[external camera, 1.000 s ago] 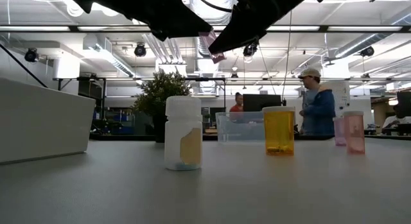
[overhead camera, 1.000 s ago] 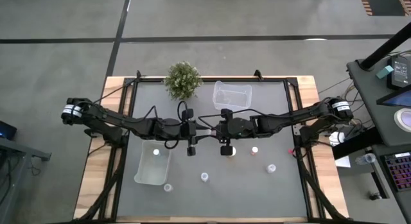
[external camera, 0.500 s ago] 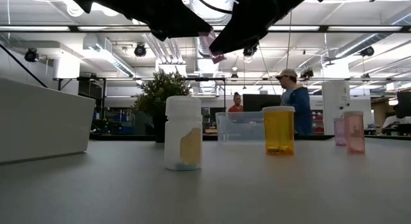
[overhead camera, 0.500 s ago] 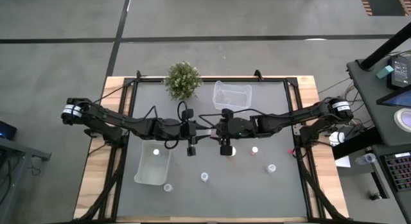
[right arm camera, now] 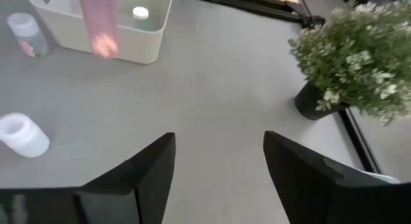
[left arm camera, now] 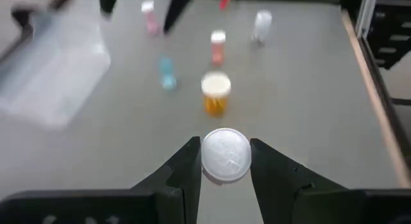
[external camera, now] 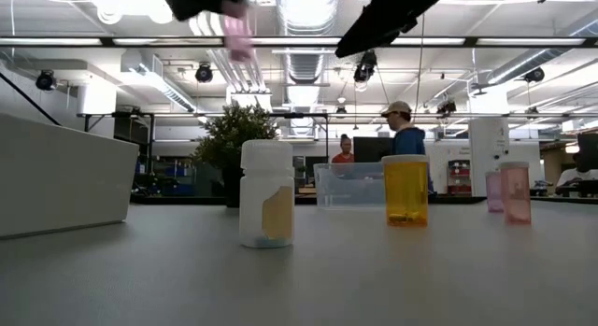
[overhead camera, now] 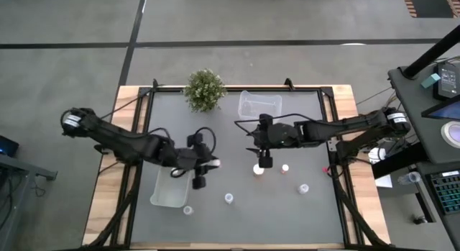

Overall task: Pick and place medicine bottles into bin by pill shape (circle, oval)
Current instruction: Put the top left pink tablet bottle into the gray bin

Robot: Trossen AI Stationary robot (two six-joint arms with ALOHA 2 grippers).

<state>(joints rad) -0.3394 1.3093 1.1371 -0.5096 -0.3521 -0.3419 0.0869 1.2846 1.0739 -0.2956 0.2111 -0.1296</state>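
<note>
My left gripper [overhead camera: 199,180] is shut on a pink medicine bottle [external camera: 238,32] with a white cap. It hangs in the air beside the white bin [overhead camera: 167,193] at the table's near left. My right gripper [overhead camera: 264,162] stands open at mid-table with nothing between its fingers [right arm camera: 151,166]. It is high above an orange bottle [overhead camera: 257,169]. Other bottles stand upright on their bases on the mat: one [overhead camera: 285,167], a white one [overhead camera: 303,188] and another [overhead camera: 229,198]. One more [overhead camera: 188,209] stands by the bin's near corner. A bottle [right arm camera: 140,13] sits inside the white bin. My left gripper pinches the pink bottle at its white cap end [left arm camera: 225,155] between the two fingers, one on each side. The cap faces back toward the wrist, and the pink body [right arm camera: 99,22] points away and down. The bottle is lifted clear of the table.
A clear bin [overhead camera: 260,107] stands at the far middle, and a green bushy plant [overhead camera: 205,89] is left of it. Black frame rails run along the table's sides. People stand in the room beyond the table.
Both grippers met at mid-table around the pink bottle. My right gripper has let go of it and drawn back a little toward the table's right. My left gripper has swung toward the near left with the bottle, up beside the white bin, and has turned as it went.
</note>
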